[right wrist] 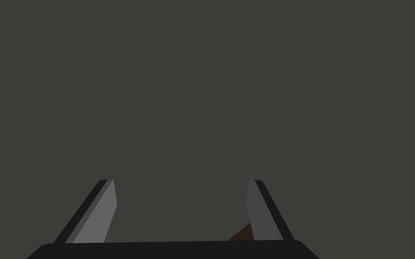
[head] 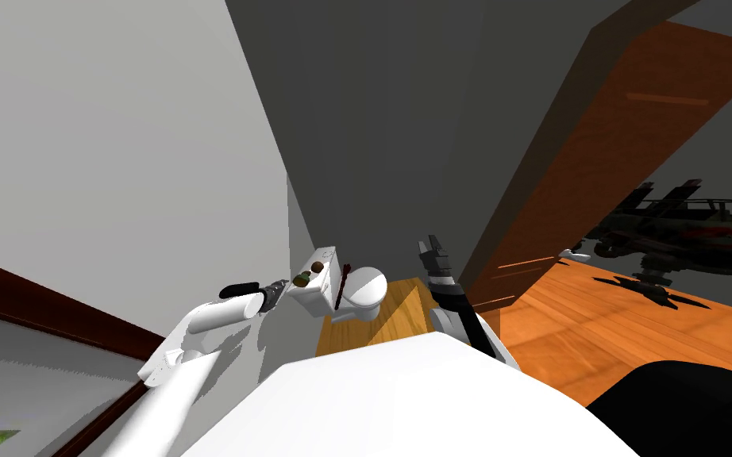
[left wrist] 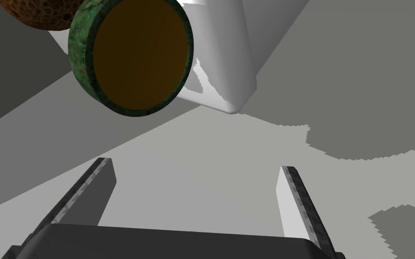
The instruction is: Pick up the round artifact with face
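Head cam puts the green-rimmed disc (head: 302, 278) on the toilet tank (head: 314, 298), about 2 o'clock from the left gripper (head: 279, 288) and just beside it, so left is way nearer than the right gripper (head: 430, 248), which is well off at 3 o'clock, fingers wide apart and empty. The left wrist cam adds that left's fingers are spread with nothing between them. It also shows the disc turning a plain brown flat side toward the hand, with a pitted brown ball (left wrist: 40, 13) right by it.
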You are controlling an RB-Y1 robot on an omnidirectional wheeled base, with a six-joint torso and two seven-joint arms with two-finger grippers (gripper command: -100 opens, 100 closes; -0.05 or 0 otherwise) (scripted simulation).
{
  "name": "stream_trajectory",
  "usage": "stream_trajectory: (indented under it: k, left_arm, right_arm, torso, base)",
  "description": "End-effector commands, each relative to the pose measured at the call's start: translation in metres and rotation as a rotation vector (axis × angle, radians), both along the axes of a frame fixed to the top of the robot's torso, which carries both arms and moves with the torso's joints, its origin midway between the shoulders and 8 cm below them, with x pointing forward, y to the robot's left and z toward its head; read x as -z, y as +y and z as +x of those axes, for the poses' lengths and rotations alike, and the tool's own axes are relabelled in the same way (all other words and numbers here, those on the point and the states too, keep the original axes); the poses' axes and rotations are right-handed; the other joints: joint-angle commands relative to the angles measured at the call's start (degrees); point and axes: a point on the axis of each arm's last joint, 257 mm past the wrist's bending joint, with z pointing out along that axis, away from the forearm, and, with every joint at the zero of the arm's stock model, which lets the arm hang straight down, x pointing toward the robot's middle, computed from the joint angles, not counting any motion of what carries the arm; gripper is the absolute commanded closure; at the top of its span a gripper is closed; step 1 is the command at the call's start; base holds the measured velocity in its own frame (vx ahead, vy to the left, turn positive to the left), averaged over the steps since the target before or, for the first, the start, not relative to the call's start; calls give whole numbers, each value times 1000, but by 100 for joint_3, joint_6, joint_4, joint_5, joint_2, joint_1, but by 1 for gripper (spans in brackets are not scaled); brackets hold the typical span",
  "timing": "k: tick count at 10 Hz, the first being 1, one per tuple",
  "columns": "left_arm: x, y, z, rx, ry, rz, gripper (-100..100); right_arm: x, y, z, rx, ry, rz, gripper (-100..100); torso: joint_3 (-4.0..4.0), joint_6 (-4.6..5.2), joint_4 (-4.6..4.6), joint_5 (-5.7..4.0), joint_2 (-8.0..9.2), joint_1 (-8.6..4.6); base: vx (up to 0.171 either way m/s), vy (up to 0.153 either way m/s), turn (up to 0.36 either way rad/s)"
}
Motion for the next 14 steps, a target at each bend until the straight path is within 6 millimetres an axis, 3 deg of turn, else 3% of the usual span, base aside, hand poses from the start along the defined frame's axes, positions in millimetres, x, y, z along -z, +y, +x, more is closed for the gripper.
stream_trajectory:
  k: [1, 12, 13, 14]
  left_arm:
    - [-2, -2, 0, 6, 20, -1, -100]
    - [-7, -15, -5, 38, 146, 2, -100]
    - [-6, -15, -6, 38, 149, 1, 0]
    - [1, -14, -3, 34, 148, 1, -100]
  right_arm:
    - [0, 0, 0, 0, 0, 0, 0]
    - [0, 0, 0, 0, 0, 0, 0]
    - [0, 0, 0, 0, 0, 0, 0]
    - [0, 0, 0, 0, 0, 0, 0]
  torso:
    - [0, 0, 0, 0, 0, 0]
    - [-1, -1, -1, 0, 1, -1]
    - [8, -1, 2, 2, 16, 9]
    - [14, -2, 5, 3, 27, 15]
  base:
    - [107, -35, 3]
    - [82, -42, 7]
    - [7, -4, 0]
    - [12, 8, -33]
